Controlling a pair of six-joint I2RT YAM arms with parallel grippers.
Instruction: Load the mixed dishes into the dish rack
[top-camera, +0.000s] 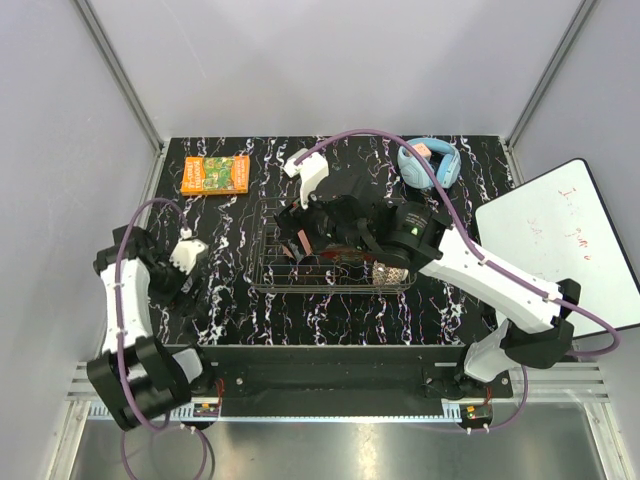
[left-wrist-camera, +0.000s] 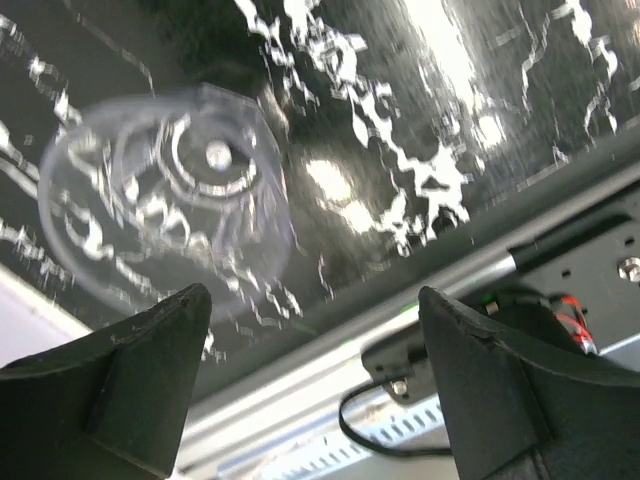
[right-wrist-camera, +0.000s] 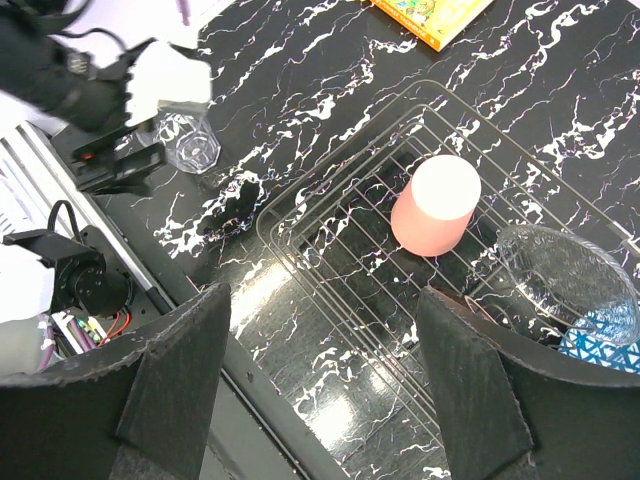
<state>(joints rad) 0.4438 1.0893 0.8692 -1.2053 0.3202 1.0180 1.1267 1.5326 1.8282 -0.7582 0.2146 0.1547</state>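
Left wrist view: my left hand (left-wrist-camera: 310, 300) is spread wide and grips nothing. Just past its fingers, the clear glass tumbler (left-wrist-camera: 170, 190) rests on the black marbled surface (left-wrist-camera: 400, 150). My right hand (right-wrist-camera: 322, 300) is also released, hovering over the dark wire dish rack (right-wrist-camera: 340, 250). In the rack stand the salmon-pink cup (right-wrist-camera: 435, 205) and the clear glass bowl (right-wrist-camera: 565, 280), which is beside the blue patterned bowl (right-wrist-camera: 605, 350). Farthest away lies an orange-green book (right-wrist-camera: 435, 15).
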